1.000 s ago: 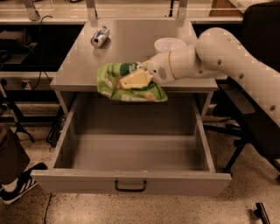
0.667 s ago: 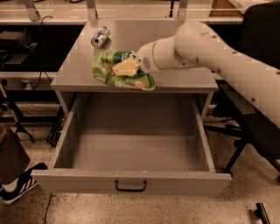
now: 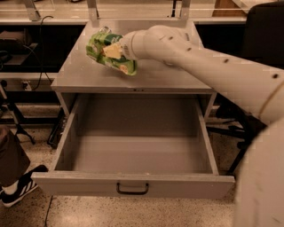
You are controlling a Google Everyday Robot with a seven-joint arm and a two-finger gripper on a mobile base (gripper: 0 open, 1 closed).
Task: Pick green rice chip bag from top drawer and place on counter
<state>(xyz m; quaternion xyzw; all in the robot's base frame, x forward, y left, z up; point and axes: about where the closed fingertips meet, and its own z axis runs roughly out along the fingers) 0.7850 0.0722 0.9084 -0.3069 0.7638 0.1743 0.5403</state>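
Observation:
The green rice chip bag (image 3: 116,60) is a crinkly light-green pouch held over the left back part of the grey counter (image 3: 168,77). My gripper (image 3: 113,50) is opening on the bag's middle, at the end of the white arm that reaches in from the right. I cannot tell whether the bag touches the counter. The top drawer (image 3: 133,184) stands pulled fully out below, with its black handle (image 3: 132,189) at the front centre and nothing visible inside.
A person's leg and black-and-white shoe (image 3: 17,190) are at the lower left beside the drawer. A dark chair (image 3: 262,26) stands at the right. Cables and shelving (image 3: 26,48) are to the left of the counter. A rail with posts (image 3: 93,11) runs behind it.
The arm has carried the bag from the counter's front edge further back and to the left over the counter. The drawer has stayed open.

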